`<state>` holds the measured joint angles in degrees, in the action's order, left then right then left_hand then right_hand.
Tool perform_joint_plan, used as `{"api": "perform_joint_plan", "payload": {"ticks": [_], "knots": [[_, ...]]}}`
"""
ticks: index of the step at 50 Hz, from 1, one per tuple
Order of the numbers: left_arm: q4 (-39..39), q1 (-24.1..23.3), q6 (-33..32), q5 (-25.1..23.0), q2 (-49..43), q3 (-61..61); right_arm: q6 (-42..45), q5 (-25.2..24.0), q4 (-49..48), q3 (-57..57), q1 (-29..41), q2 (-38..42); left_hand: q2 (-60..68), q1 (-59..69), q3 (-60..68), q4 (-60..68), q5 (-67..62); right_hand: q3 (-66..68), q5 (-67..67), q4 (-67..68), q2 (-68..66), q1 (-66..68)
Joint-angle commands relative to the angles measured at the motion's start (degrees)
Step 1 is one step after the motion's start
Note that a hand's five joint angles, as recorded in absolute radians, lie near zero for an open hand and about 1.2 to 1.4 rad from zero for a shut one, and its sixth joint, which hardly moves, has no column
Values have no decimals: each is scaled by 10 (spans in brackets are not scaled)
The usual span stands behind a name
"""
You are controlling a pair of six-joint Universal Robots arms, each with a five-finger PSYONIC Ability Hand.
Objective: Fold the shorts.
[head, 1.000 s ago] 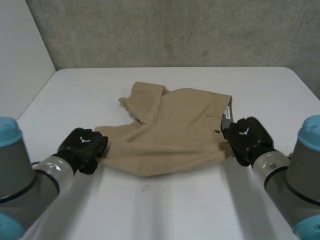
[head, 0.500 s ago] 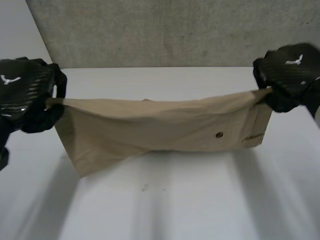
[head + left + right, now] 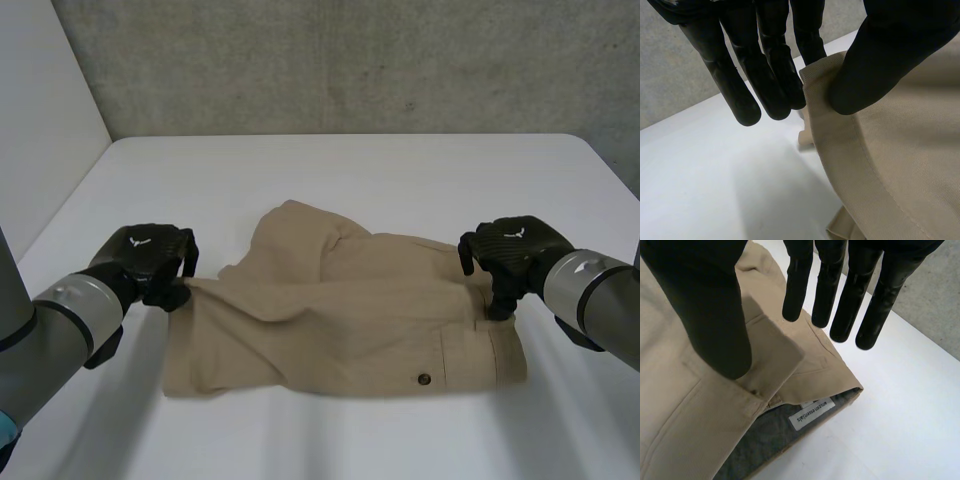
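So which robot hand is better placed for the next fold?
Likely left: the left robot hand pinches the shorts at a hem corner, ready to lift; the right robot hand holds straight fingers above the waistband.

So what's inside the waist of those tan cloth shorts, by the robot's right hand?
Inside the waist of the tan cloth shorts a grey lining shows, with a small white label on it. Farther in, the folded tan cloth covers everything.

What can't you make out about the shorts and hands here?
- Head view: lower layers of the shorts, covered by the top fold.
- Head view: the cloth beneath the right hand, hidden by that hand.
- Left wrist view: most of the shorts, cut off at the edge; the left hand covers some hem.
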<state>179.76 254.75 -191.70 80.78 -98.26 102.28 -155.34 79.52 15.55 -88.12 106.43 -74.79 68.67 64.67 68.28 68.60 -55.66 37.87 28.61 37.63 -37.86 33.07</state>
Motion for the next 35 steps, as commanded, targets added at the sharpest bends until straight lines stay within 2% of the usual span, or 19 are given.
{"api": "perform_joint_plan", "payload": {"ticks": [1, 8, 15, 18, 19, 20, 22, 27, 35], "knots": [[1, -7, 0, 0, 7, 7, -11, -9, 75, 56, -3, 17, 113, 153, 117, 114, -143, -32, -40, -30, 32, 16], [3, -12, -1, 1, 3, 9, -13, -39, 166, 104, -3, 62, 113, 153, 117, 114, -143, -34, -41, -32, 34, 14], [8, -13, -1, 0, -5, 6, -15, -51, 202, 116, -3, 84, 113, 153, 117, 114, -143, -17, -25, -15, 17, 31], [16, -13, -3, 1, -16, 4, -13, -51, 204, 115, -3, 96, 113, 153, 117, 114, -143, 93, 86, 96, -93, 141], [19, -13, -4, 1, -18, 3, -12, -53, 204, 116, -3, 98, 113, 153, 117, 114, -143, 181, 173, 183, -181, 228], [22, -13, -4, 0, -23, 2, -11, -56, 200, 117, -3, 104, 113, 153, 117, 114, -143, 400, 392, 402, -400, 448], [30, -15, -9, 0, -40, -3, -3, -58, 195, 120, -2, 105, 113, 153, 117, 114, -143, 421, 414, 424, -421, 469], [59, -16, -33, 8, -94, -61, 21, -45, 137, 169, 2, 114, 113, 153, 117, 114, -143, 421, 414, 424, -421, 469], [102, -55, -49, 78, -133, -300, 21, 50, -72, 290, 25, 96, 113, 153, 117, 114, -143, 421, 414, 424, -421, 469]]}}
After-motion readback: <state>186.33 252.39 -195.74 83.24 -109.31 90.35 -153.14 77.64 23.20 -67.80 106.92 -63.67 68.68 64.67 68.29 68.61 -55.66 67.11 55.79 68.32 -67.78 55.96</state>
